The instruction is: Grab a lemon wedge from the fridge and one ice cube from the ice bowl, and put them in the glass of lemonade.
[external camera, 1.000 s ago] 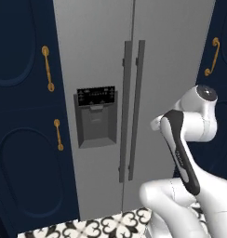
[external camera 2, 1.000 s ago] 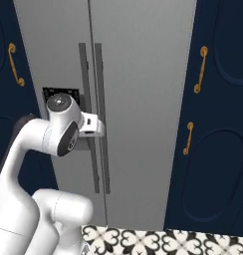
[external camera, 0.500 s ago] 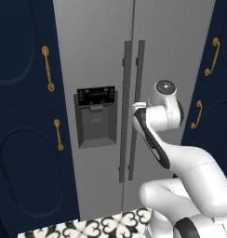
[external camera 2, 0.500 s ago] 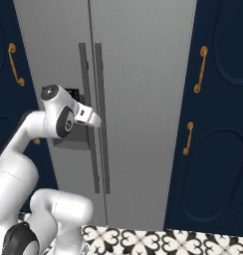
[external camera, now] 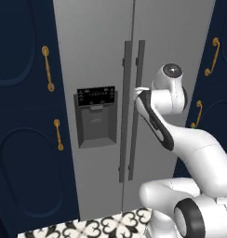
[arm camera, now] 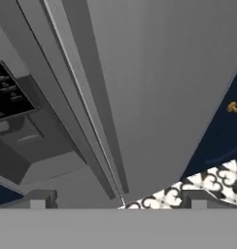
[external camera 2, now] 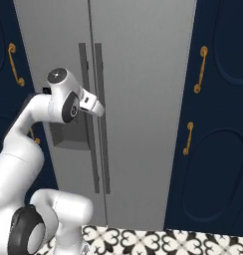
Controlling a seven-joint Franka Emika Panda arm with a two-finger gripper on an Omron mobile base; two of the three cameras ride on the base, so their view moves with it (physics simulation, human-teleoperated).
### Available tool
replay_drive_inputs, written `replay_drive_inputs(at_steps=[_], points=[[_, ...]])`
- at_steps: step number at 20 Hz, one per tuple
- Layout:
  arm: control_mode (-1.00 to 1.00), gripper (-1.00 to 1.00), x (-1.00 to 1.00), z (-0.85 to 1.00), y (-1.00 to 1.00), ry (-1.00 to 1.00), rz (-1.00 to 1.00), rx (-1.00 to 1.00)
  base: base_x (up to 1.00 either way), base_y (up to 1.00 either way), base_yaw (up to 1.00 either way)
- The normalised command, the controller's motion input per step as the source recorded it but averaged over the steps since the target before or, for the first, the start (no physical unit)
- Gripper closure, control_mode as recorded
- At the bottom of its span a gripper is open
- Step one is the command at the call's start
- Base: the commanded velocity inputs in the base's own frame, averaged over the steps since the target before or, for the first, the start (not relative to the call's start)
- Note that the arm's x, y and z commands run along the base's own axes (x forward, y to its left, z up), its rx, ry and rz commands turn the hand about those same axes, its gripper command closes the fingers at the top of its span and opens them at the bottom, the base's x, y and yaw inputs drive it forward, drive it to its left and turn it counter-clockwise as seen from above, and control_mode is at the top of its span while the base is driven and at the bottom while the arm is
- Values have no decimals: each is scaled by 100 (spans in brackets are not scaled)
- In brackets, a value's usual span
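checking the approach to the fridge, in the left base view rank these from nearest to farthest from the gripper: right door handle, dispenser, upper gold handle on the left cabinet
1. The right door handle of the fridge, right beside the open gripper.
2. The dispenser, on the left door, past both bar handles.
3. The upper gold handle, far left on the navy cabinet.

Arm (external camera: 194, 148) is all glossy white rounded shells with dark grey joint rings, a black stripe on the forearm, and round grey caps.
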Motion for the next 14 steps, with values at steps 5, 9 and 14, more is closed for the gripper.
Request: replay_drive_inputs(at_steps=[5,9,14], points=[[-100,-100,92,-27,-1,-2,10,0,0,0,0],[-100,-100,73,-1,-16,-5,7,0,0,0,0],[-100,-100,43,-22,-22,0,0,-1,0,0,0]])
